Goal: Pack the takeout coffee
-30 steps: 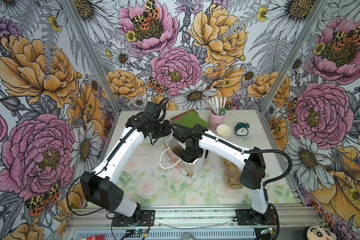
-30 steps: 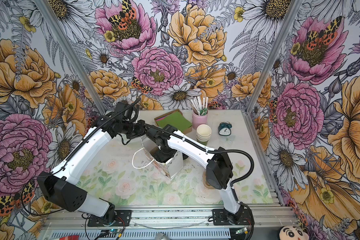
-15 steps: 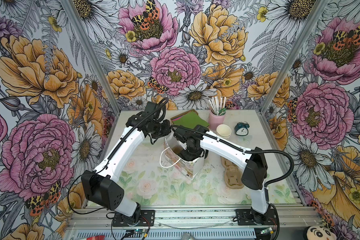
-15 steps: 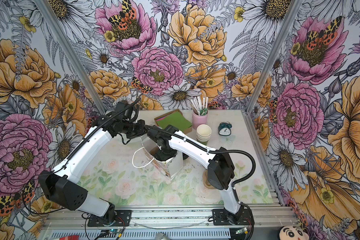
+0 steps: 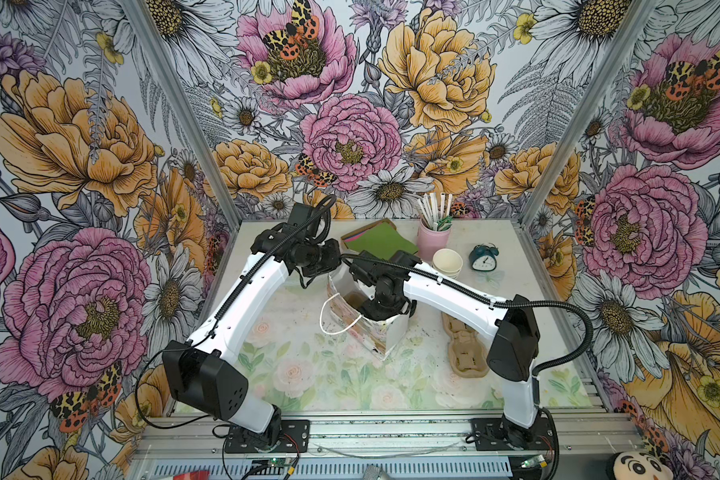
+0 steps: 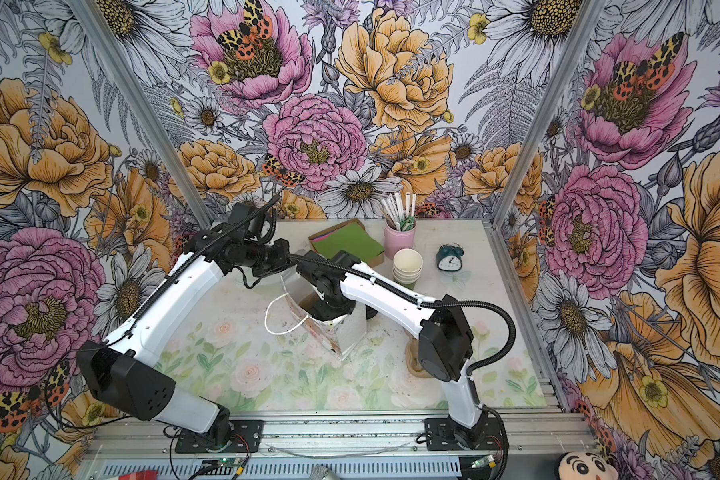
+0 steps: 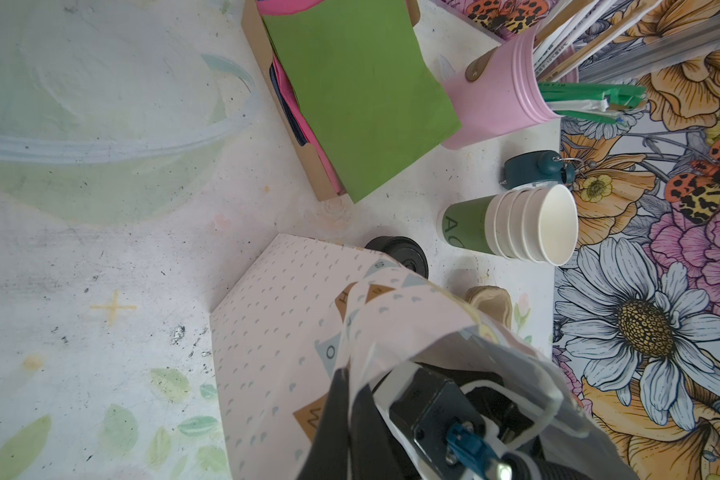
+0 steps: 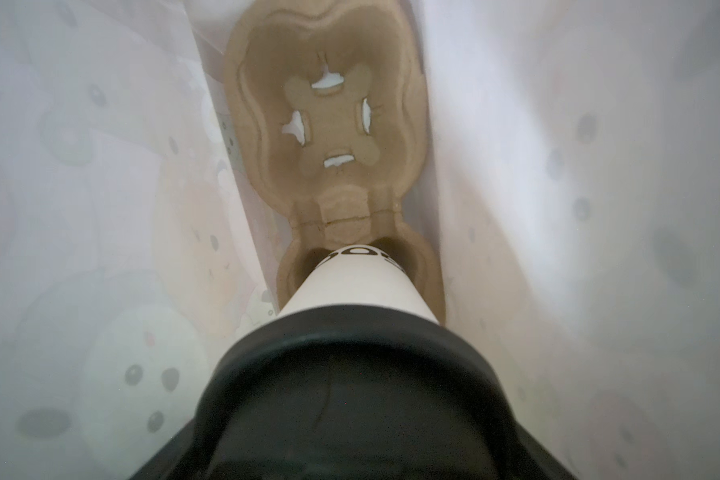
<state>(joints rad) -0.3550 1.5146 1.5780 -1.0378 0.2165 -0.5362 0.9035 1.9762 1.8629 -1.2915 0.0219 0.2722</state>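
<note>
The takeout coffee (image 8: 362,286), a pale paper cup under a black lid (image 8: 350,395), hangs inside the patterned paper bag (image 5: 385,336). Its base sits in the near pocket of a brown pulp carrier (image 8: 333,124) on the bag's floor. My right gripper (image 5: 385,307) reaches down into the bag's mouth and grips the cup at its lid, which covers the fingers. In both top views the right wrist hides the cup. My left gripper (image 7: 350,378) is shut on the bag's top edge, at its far left rim (image 5: 333,270), and holds the mouth open.
Behind the bag stand a stack of lidless cups (image 5: 447,262), a pink straw holder (image 5: 433,237), a small clock (image 5: 484,257) and a box of green napkins (image 5: 379,243). A pile of black lids (image 7: 400,253) sits by the bag. A second carrier (image 5: 466,349) lies to the right.
The right arm's elbow has drifted slightly to the right while its gripper stays inside the bag. The left arm and the bag have not moved.
</note>
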